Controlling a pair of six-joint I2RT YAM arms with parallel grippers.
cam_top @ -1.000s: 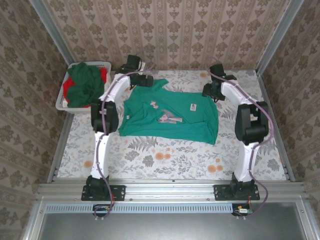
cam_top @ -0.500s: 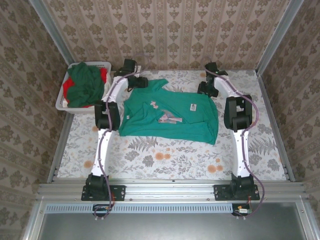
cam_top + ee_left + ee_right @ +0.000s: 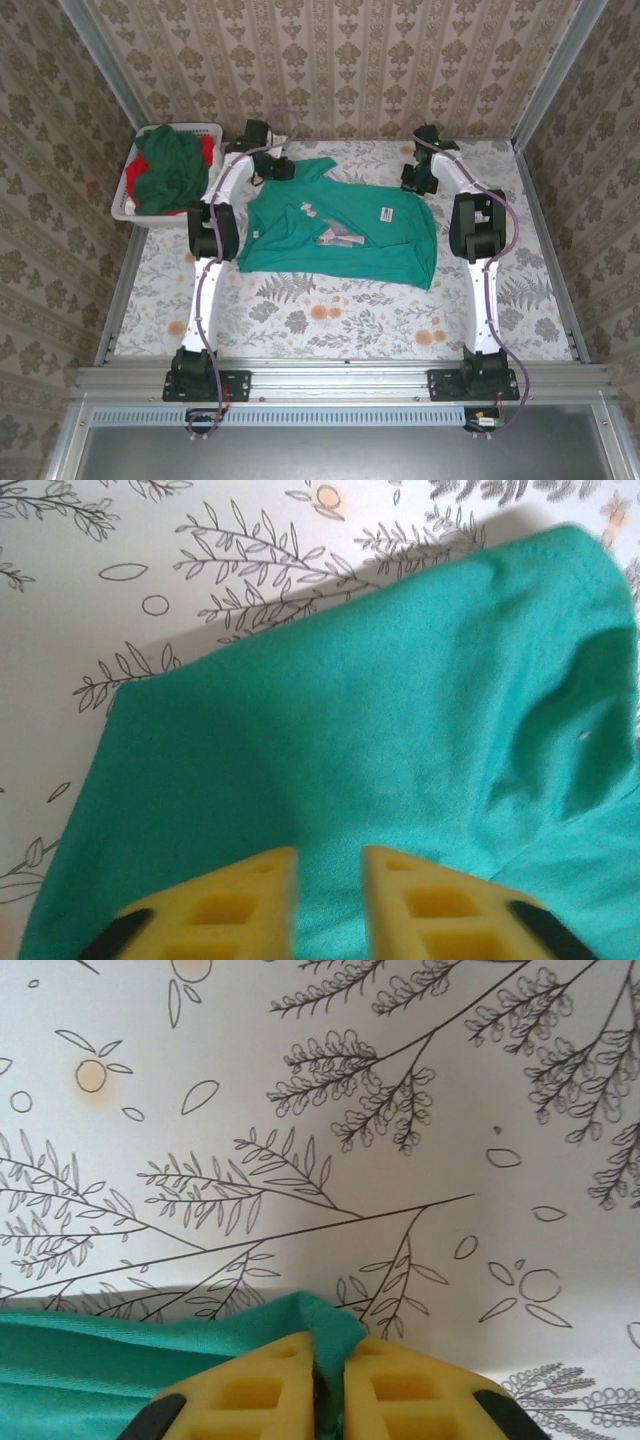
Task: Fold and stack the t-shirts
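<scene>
Teal-green soft-cloth t-shirt [image 3: 340, 232] spread flat: R gripper [image 3: 328, 1348] fingers pinch its 1 o'clock corner; L gripper [image 3: 328, 865], 11 o'clock corner, fingers narrowly apart over cloth, grip undeterminable.

Floral table [image 3: 330, 320] bears a spread teal-green t-shirt [image 3: 340, 235] and white basket [image 3: 124, 197].

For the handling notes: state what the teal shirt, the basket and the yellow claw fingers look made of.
Teal shirt: soft matte knit cloth, judging by its folds and fine weave.
Basket: probably white plastic, with smooth slatted walls.
Yellow claw fingers: likely moulded plastic, matte, with square recesses.
</scene>
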